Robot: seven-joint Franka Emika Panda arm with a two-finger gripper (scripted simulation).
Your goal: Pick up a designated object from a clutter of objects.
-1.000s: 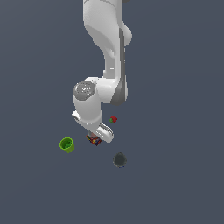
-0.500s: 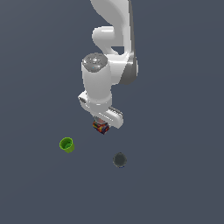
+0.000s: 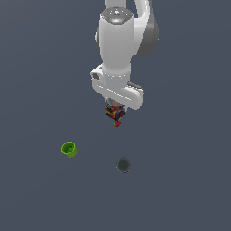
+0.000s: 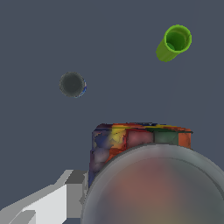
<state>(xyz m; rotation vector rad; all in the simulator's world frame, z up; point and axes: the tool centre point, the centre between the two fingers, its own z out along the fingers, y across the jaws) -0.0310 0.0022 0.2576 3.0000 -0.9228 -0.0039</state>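
Exterior view: arm has lifted the multicoloured cube higher.

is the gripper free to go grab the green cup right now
Probably not yet. The gripper is raised and seems shut on the multicoloured cube. The green cup stands alone on the floor with nothing close around it, so the path looks open once the cube is released.
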